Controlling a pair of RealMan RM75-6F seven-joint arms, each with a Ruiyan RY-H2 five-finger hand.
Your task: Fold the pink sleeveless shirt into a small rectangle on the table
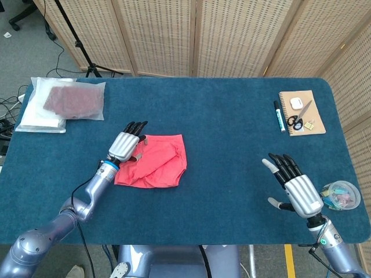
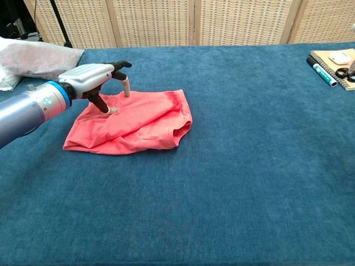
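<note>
Chest view: left hand (image 2: 91,75) hovers over the crumpled pink sleeveless shirt (image 2: 133,122) left of centre on the blue worktop (image 2: 249,166), fingers spread, one tip touching cloth, gripping nothing. Right hand (image 1: 295,188) idles open. Risk: a shallow pinch drags one layer, bunching the fold.
</note>
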